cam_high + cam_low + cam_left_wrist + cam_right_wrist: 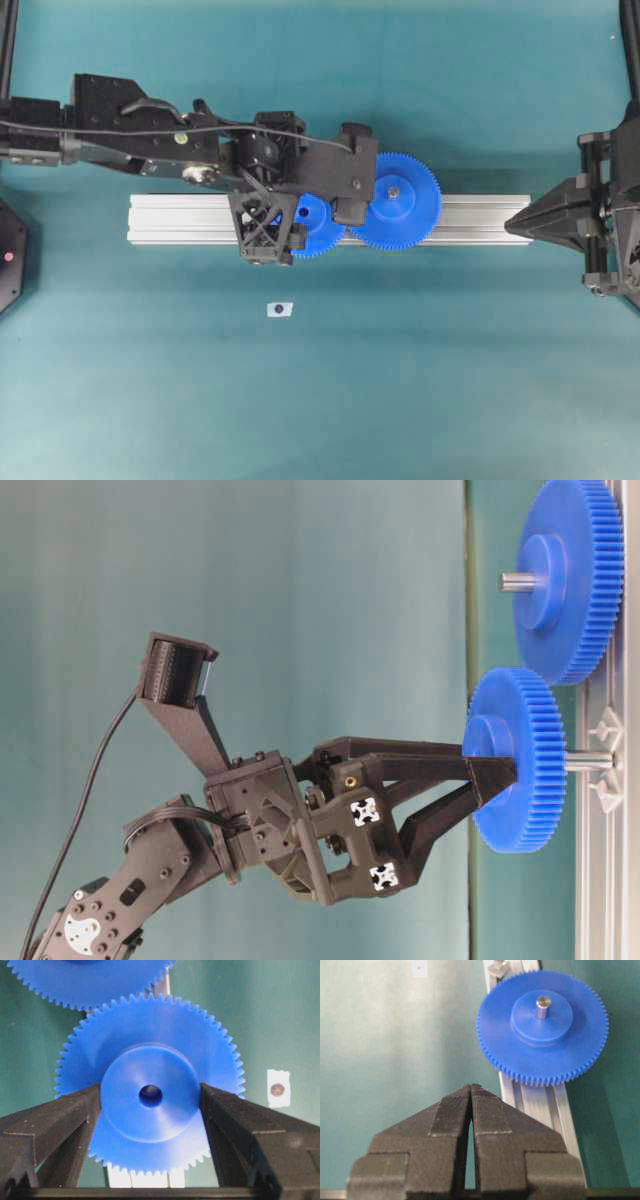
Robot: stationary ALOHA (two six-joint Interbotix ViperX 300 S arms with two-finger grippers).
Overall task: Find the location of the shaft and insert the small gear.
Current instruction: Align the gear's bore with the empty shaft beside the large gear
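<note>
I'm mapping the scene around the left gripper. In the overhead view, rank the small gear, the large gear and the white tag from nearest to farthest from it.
From the left gripper:
1. small gear, between its fingers, above the rail.
2. large gear, just right, beside the small one.
3. white tag, below, on the table.

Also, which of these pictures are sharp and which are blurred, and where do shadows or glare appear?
Overhead view: fairly sharp, a soft shadow on the table along the rail. Table-level view: turned sideways, the small gear crisp. Left wrist view: the small gear's hub slightly soft, the sticker blurred. Right wrist view: the right tool in focus, the large gear softer, pale glare on the table at upper left.
</note>
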